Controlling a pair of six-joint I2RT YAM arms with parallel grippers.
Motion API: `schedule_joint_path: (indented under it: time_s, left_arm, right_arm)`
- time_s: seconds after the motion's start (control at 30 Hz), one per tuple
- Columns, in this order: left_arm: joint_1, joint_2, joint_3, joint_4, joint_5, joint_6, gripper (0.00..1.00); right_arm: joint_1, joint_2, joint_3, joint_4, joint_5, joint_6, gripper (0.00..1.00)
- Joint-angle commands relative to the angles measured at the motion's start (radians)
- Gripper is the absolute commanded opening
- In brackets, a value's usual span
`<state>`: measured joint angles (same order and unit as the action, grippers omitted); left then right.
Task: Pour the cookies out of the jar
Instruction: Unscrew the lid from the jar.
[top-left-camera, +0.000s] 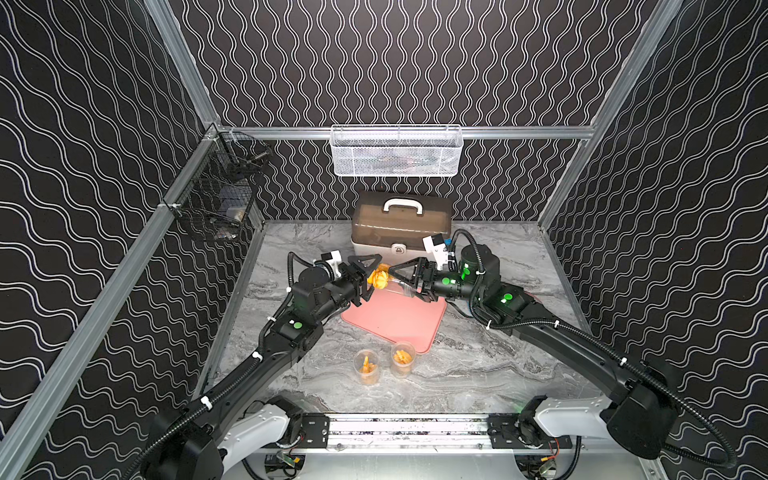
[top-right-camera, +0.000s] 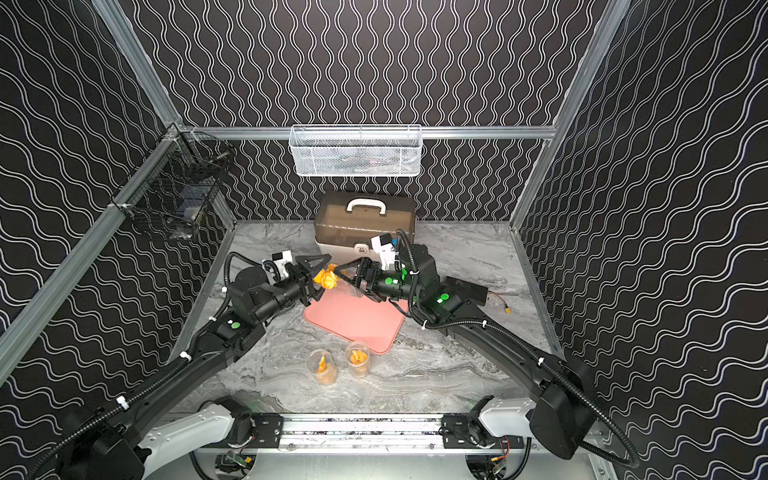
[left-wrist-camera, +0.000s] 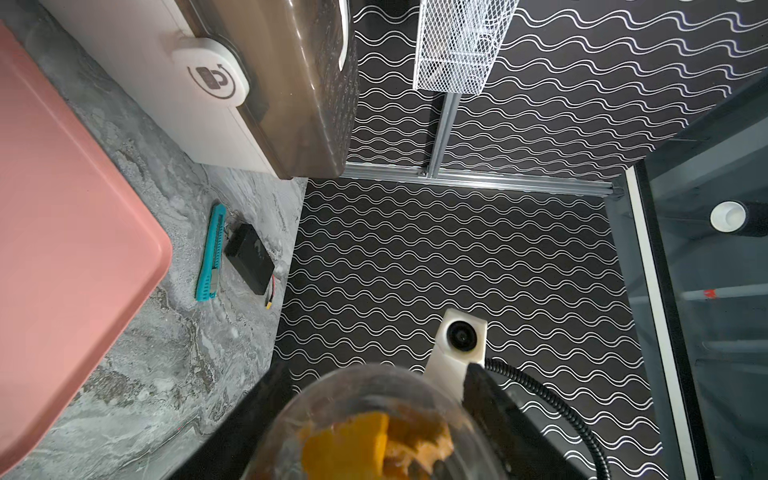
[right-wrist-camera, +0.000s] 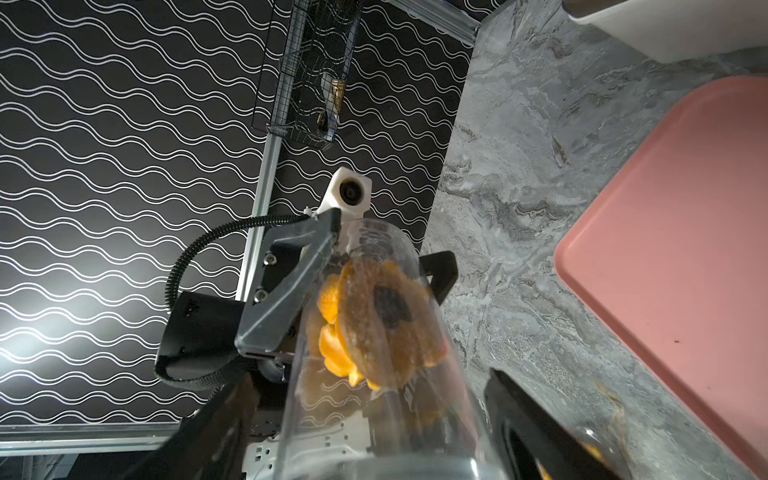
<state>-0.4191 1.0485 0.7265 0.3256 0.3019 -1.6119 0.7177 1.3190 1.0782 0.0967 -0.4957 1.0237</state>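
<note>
Jar (top-left-camera: 393, 285) horizontal, axis left-to-right

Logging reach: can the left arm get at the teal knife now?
Probably not: the left gripper is shut on the jar, and the right arm lies between it and the teal knife.

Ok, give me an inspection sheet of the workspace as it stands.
Surface: grey marble-patterned tabletop with a flat pink plastic tray.
Job's things: clear plastic jar lifted, lying sideways; orange and brown cookies inside.
Clutter: two small clear cups of orange pieces, brown-lidded white carry box, teal utility knife, black battery pack.
Grippers: left gripper shut on the jar; right gripper open around it.
Cables: black corrugated conduit on the arms; red lead off the battery pack.
Surroundings: white mesh basket, black wire basket, wavy-patterned walls.
</note>
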Motion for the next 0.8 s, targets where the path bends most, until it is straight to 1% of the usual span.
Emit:
schedule_joint_path:
  time_s: [0.0, 0.2, 0.4, 0.53, 0.77]
  left_arm:
    - [0.001, 0.004, -0.002, 0.085, -0.004, -0.033, 0.65]
    - [0.018, 0.007, -0.004, 0.093, 0.006, -0.034, 0.65]
    - [0.048, -0.002, -0.007, 0.086, 0.02, -0.033, 0.64]
    - [0.062, -0.01, -0.011, 0.087, 0.025, -0.037, 0.64]
    - [0.068, -0.009, -0.023, 0.106, 0.035, -0.048, 0.64]
  right_arm:
    - [-0.001, 0.006, 0.014, 0.009, 0.012, 0.001, 1.0]
    - [-0.028, -0.004, 0.006, -0.053, 0.031, 0.016, 1.0]
    - [-0.106, -0.048, -0.002, -0.116, -0.03, 0.014, 1.0]
    - [-0.123, -0.039, 0.028, -0.174, -0.09, 0.002, 1.0]
    - [-0.121, -0.003, 0.011, -0.094, -0.16, 0.073, 0.99]
